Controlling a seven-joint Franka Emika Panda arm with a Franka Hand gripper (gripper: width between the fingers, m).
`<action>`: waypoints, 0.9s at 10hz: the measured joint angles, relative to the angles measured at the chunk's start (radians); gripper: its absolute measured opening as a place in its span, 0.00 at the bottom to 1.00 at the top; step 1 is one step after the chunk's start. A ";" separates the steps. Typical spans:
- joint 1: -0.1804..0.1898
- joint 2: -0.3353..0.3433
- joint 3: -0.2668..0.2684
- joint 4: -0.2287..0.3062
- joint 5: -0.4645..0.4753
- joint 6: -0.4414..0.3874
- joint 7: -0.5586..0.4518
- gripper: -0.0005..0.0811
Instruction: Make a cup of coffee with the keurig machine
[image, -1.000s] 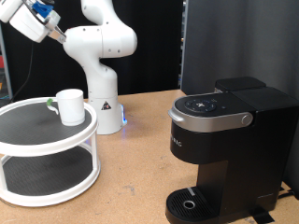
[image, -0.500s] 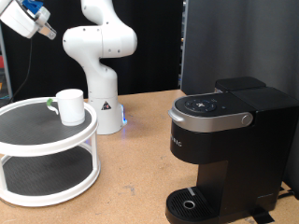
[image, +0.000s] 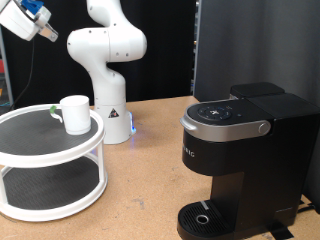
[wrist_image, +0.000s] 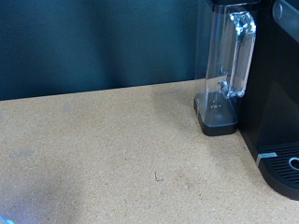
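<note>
The white cup (image: 74, 113) stands upright on the top tier of a round white two-tier stand (image: 40, 150), at the exterior view's left. The black keurig machine (image: 245, 160) stands at the exterior view's right with its lid down and its round drip tray (image: 205, 217) bare. My gripper (image: 48, 31) is high in the exterior view's top left corner, well above the cup and far from the machine. It holds nothing that I can see. The wrist view shows the machine's clear water tank (wrist_image: 229, 65) and the drip tray's edge (wrist_image: 285, 173), but no fingers.
The robot's white base (image: 112, 110) stands behind the stand on the tan wooden table (image: 140, 190). A dark panel (image: 250, 45) rises behind the machine. The stand's lower tier (image: 45, 190) holds nothing.
My gripper has risen and moved a little towards the exterior view's left over the last second. The cup and the machine have not moved.
</note>
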 joint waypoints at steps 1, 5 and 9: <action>0.000 0.000 -0.002 -0.010 -0.025 0.012 -0.021 0.01; 0.000 0.004 -0.035 -0.076 -0.061 0.140 -0.063 0.01; 0.000 0.025 -0.074 -0.117 -0.062 0.215 -0.097 0.01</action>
